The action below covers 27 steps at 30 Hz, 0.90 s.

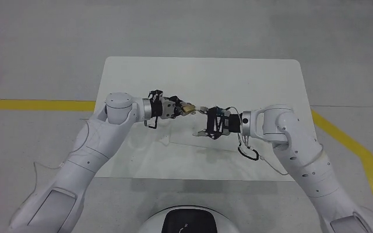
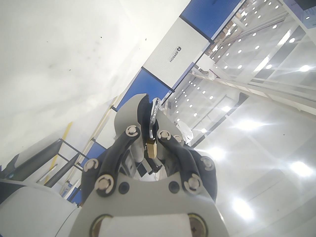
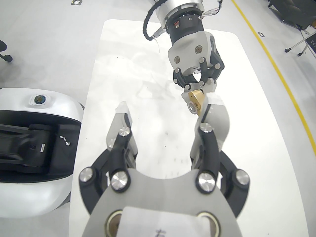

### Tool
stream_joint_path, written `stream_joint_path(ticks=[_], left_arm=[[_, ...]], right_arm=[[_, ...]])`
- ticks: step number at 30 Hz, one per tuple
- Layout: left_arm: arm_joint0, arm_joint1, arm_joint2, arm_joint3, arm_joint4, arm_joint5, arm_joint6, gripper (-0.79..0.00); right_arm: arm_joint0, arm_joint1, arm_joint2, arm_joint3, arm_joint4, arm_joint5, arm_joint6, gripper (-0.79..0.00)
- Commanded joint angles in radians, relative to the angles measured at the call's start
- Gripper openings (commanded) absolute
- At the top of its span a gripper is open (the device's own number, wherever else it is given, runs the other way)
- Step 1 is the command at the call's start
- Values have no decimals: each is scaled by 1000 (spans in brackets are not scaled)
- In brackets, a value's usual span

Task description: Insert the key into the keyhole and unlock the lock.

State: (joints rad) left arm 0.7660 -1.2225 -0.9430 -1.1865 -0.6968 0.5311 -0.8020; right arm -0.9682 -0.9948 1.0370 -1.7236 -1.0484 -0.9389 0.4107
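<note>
Left tool (image 1: 183,108) was noted clenched on the brass lock (image 3: 197,99), which was held over the middle of the desk (image 1: 256,76), its keyhole end (image 3: 193,106) turned toward the right tool (image 3: 167,106). The right tool was seen released, fingers spread wide, one fingertip (image 3: 212,101) just beside the lock. A silver piece (image 2: 153,115) was seen beyond the brass body, between the left fingers. Whether it was the key could not be told.
</note>
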Motion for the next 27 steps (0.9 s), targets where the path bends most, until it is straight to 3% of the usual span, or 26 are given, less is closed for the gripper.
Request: stream_joint_path(ticks=[1, 7, 11, 13, 18, 21, 24, 27], left_arm=[[19, -2, -7, -28, 12, -46, 74, -785], [122, -9, -39, -174, 78, -302, 364, -785], [171, -11, -44, -232, 128, -379, 453, -785], [184, -12, -49, -242, 131, -389, 460, -785], [189, -14, -64, -241, 119, -362, 453, -785], [188, -16, -67, -240, 123, -348, 445, -785], [186, -16, -66, -242, 141, -334, 433, -785], [189, -18, -67, -247, 154, -328, 434, -785]], right_arm=[[-7, -1, 1, -6, -1, 18, -14, 0], [-56, -5, 43, 2, -158, 232, -172, -9], [-76, -11, 22, -12, -263, 329, -229, -283], [-76, -15, 9, -13, -307, 369, -236, -296], [-72, -28, -29, -17, -407, 469, -240, -425], [-68, -36, -56, -18, -457, 511, -217, -422], [-58, -44, -81, -17, -509, 534, -187, -360], [-57, -50, -99, -29, -556, 559, -177, -403]])
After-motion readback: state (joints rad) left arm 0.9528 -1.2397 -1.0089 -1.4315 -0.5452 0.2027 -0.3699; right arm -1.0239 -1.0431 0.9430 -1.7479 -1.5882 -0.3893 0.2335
